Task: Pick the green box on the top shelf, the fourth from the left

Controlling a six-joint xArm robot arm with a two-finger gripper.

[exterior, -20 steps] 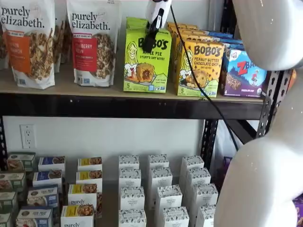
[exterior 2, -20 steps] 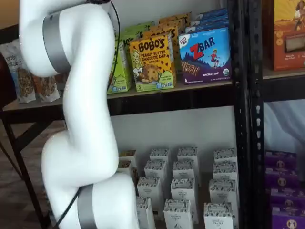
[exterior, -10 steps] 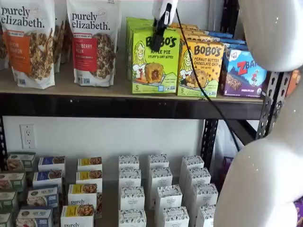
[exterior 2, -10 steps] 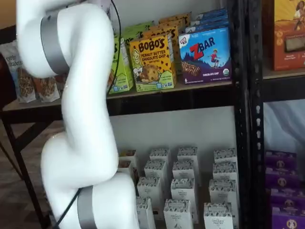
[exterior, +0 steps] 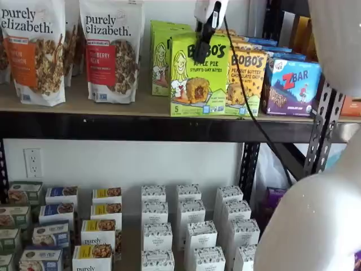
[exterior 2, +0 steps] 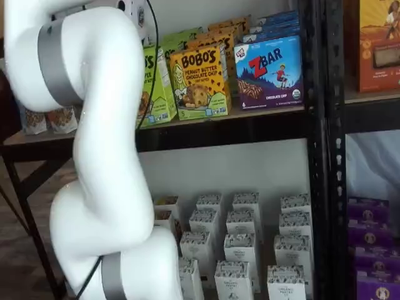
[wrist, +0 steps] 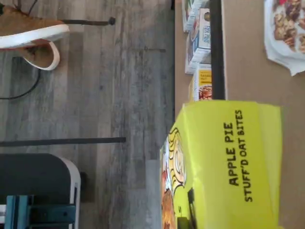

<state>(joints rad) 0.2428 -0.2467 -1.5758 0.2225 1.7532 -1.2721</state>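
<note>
The green box (exterior: 200, 76) is a lime-green Bobo's Apple Pie carton. It stands upright at the front edge of the top shelf (exterior: 84, 104), ahead of its row and overlapping the yellow Bobo's box (exterior: 248, 73). My gripper (exterior: 203, 42) comes down from above, its black fingers shut on the box's top edge. In a shelf view my white arm hides most of the green box (exterior 2: 156, 87) and the gripper. The wrist view shows the box's lid (wrist: 228, 162) close up, over the tan shelf board (wrist: 248, 57).
More green boxes (exterior: 161, 56) stand behind on the left. Purely Elizabeth bags (exterior: 110, 51) are further left, blue Zbar boxes (exterior: 290, 84) to the right. Small white boxes (exterior: 189, 226) fill the lower shelf. The wrist view shows wood floor and a shoe (wrist: 28, 31).
The gripper and the green box have moved right and forward, out of the row. The box now covers part of the yellow box.
</note>
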